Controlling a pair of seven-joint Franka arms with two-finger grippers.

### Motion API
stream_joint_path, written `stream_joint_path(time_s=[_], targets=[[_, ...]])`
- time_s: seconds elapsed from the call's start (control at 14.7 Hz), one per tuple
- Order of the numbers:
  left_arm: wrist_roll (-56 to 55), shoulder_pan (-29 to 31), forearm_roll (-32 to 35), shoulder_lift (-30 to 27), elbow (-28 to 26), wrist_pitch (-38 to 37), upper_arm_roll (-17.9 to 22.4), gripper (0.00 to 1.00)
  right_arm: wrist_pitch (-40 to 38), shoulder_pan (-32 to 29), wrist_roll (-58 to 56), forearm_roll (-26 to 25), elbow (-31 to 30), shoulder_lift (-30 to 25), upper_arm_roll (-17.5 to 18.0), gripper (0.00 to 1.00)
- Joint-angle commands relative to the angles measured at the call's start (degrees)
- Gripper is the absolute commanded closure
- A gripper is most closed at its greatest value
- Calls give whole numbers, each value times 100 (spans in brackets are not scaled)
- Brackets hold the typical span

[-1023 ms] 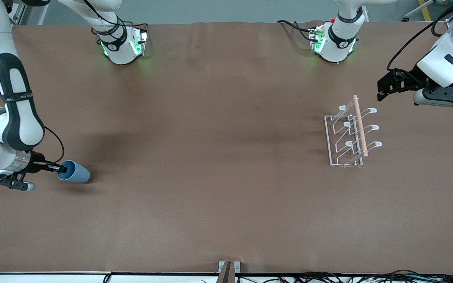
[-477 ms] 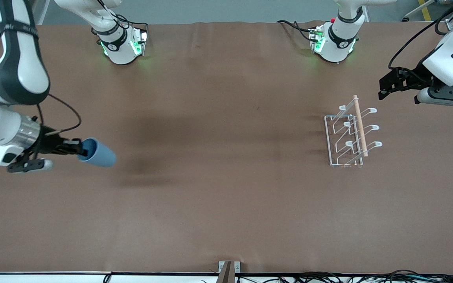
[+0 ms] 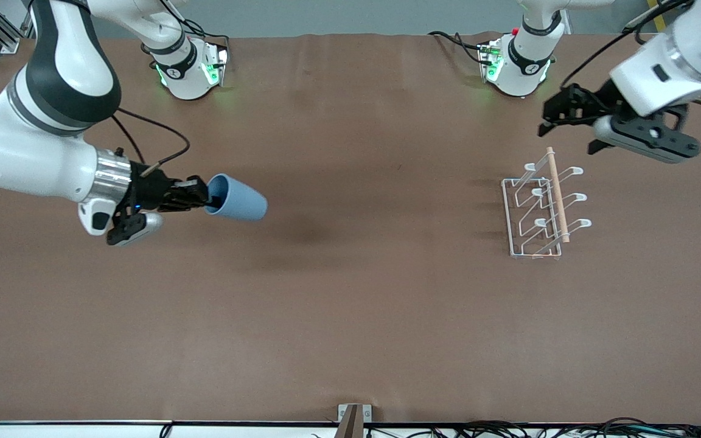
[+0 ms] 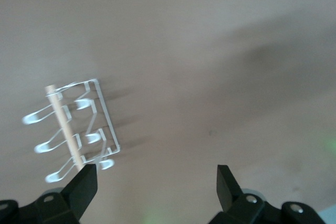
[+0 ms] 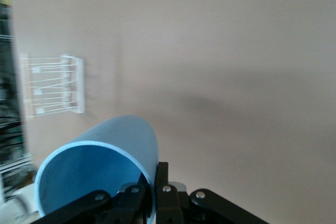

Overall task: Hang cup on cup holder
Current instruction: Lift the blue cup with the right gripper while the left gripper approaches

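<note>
Presently the right end effector [image 3: 199, 199] pinches the light, rigid, slippery cup [image 3: 237, 205] by its rim over the tabletop [image 3: 350, 316]; left end effector [image 3: 560, 121] gapes empty.

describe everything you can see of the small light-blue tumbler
The small light-blue handleless tumbler looks like smooth plastic, slightly tapered, with a round rim and an empty inside. It is carried on its side above the brown table, toward the right arm's end. The right gripper is shut on its rim wall, one finger inside. Nothing else touches it.
</note>
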Motion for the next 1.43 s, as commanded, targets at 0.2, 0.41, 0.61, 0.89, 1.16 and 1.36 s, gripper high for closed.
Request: stream_joint_path(time_s=[0.2, 0.41, 0.61, 0.89, 1.16, 1.36], targets=[[31, 1, -36, 40, 338, 383, -1586, 0, -25, 507, -11, 1476, -63, -65, -59, 100], [285, 1, -28, 251, 373, 858, -2114, 0, 11, 770, -11, 1820, -54, -38, -68, 100], [418, -104, -28, 532, 487, 1279, -2553, 0, 11, 911, -19, 2198, -37, -3, -68, 100], [1136, -245, -27, 989, 522, 2097, -2634, 0, -7, 1104, -11, 2269, -28, 6, -59, 100], [1375, -473, 34, 1332, 522, 2642, -2634, 0, -16, 1254, -11, 2462, -28, 6, -68, 100], [1613, -509, 262, 1499, 513, 2802, -2634, 0, -7, 1272, -20, 2507, -19, 6, -68, 100]])
